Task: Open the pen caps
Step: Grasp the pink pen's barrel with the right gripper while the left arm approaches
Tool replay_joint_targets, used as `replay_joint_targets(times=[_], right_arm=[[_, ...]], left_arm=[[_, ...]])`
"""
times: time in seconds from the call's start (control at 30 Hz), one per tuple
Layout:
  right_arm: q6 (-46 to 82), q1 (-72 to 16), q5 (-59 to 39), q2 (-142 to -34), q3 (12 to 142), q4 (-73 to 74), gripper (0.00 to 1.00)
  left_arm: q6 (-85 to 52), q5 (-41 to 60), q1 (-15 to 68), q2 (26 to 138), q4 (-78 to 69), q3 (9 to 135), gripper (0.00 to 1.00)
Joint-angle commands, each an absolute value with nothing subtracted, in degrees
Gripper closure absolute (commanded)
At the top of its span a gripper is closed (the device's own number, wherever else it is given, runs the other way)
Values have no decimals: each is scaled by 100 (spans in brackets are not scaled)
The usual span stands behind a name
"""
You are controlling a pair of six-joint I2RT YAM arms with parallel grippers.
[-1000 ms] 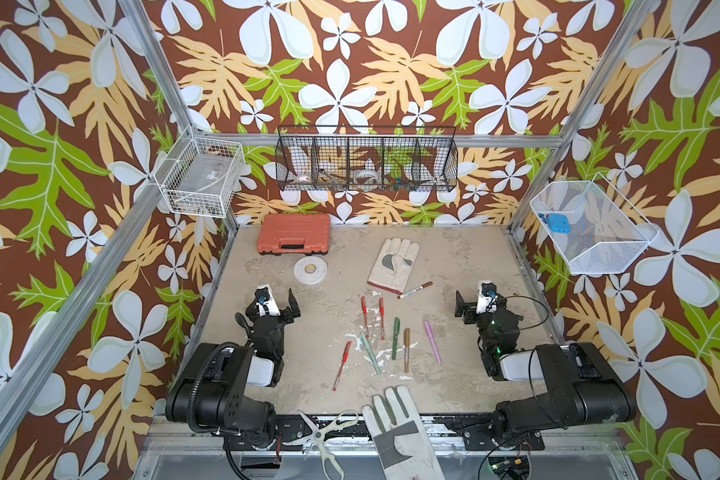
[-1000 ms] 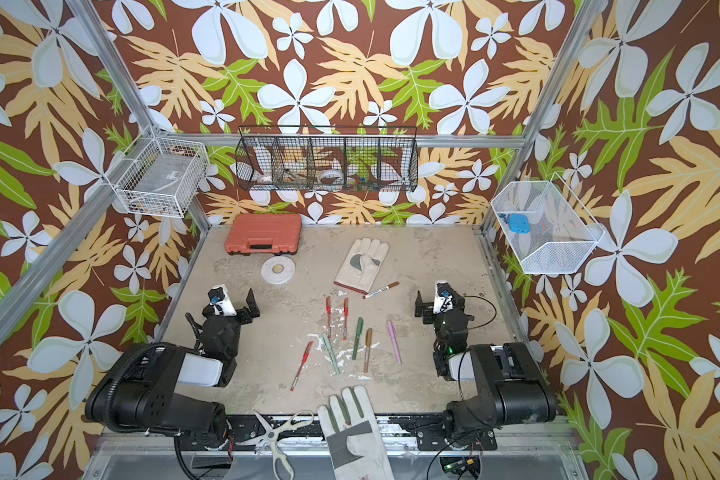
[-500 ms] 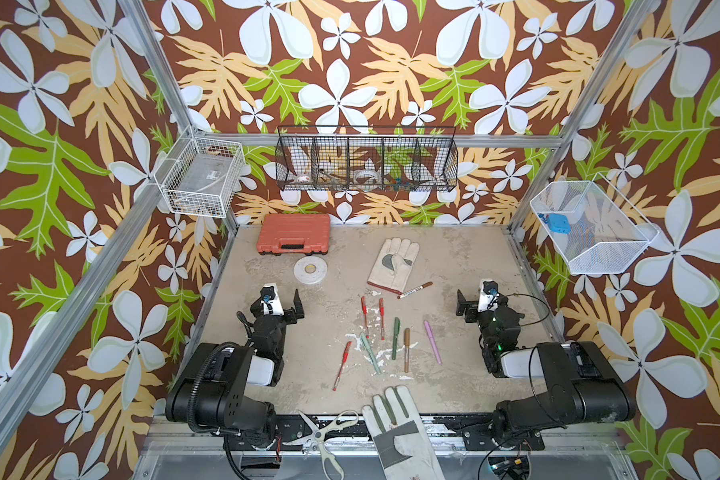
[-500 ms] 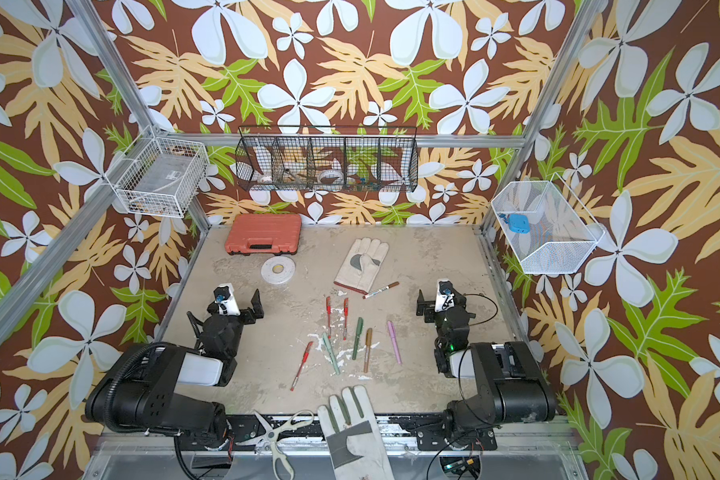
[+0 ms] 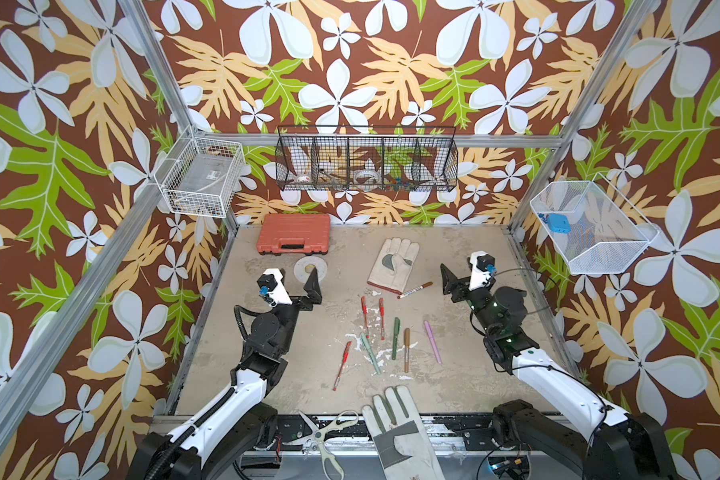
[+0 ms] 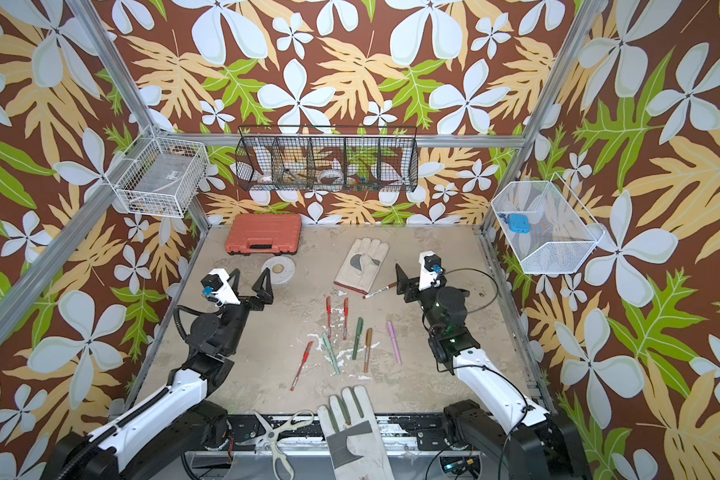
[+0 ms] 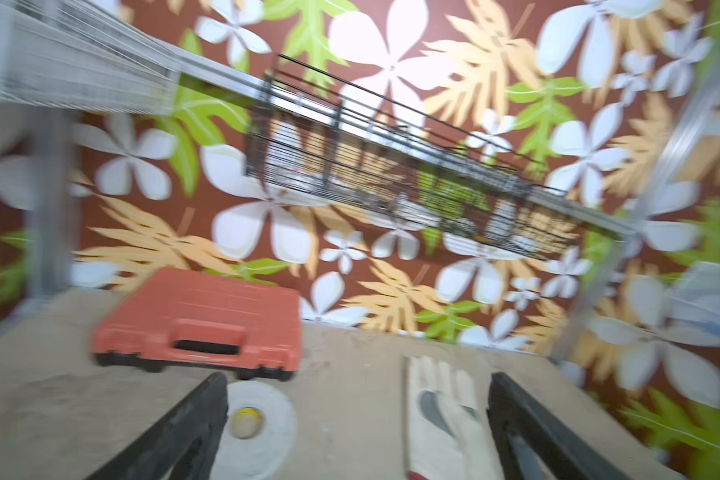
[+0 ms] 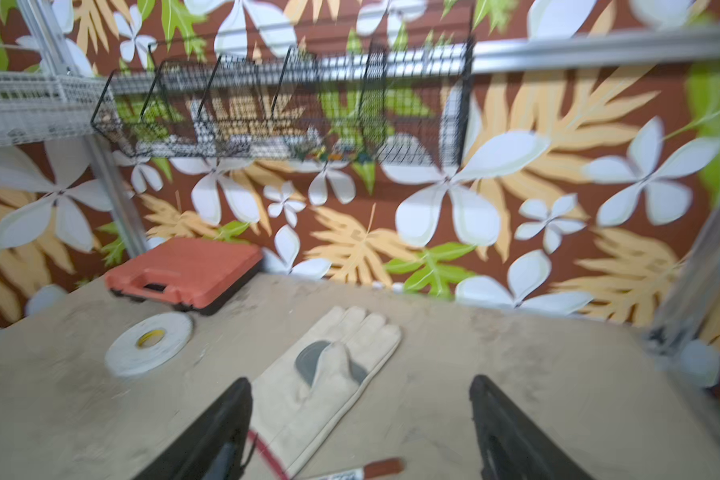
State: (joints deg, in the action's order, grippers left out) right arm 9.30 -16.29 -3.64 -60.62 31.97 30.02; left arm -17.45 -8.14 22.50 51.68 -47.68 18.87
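Both stood released, gripping nothing: the left pincer (image 6: 249, 283) at ten o'clock of the capped pens (image 5: 395, 338), the right pincer (image 8: 360, 382) at two o'clock. The pens lay scattered mid-desk (image 5: 287, 374), well apart from both.

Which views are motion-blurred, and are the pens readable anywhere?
Both top views: sharp, evenly lit, pens crisp. Left wrist view: heavy smear across orange case and wire basket. Right wrist view: milder blur, glove and tape roll soft-edged.
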Motion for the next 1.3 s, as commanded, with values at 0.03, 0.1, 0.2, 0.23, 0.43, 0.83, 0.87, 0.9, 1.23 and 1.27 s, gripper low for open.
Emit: replay_joint_targets(times=[0.03,0.1,0.2,0.23,0.43,0.83,0.87,0.9,1.23,1.27], right_arm=[[1697,-1682,-844,-6361,3774,544,34],[1886,-1788,-797,-6259,3643,170,35],[2037,-2214,-478,-6074,3407,-145,35],[2031,-2421,-369,-6049,3336,-183,35],[2584,-3658,1039,-6069,3176,-760,37],[2884,-4229,1433,-5640,2590,-1216,45],[2865,-4232,1420,-5520,2518,-1176,44],[2871,-4233,1415,-5424,2474,-1177,44],[3232,-4231,1504,-5775,2545,-1414,40],[3230,-4226,1516,-5819,2529,-1406,38]], left_arm=[[-3101,1523,2605,5649,-4733,1927,4],[-3213,1574,3027,6091,-4514,2096,5],[-2762,1189,3757,6736,-3806,2526,6],[-2651,1051,3923,6956,-3634,2686,6],[-2441,1389,4466,8132,-2961,3572,12],[-2499,1617,4666,8661,-2761,3650,17],[-2505,1681,4666,8695,-2605,3743,18],[-2488,1781,4663,8714,-2572,3783,18],[-2451,1970,4665,8722,-2785,3665,19],[-2431,2053,4667,8744,-2730,3705,20]])
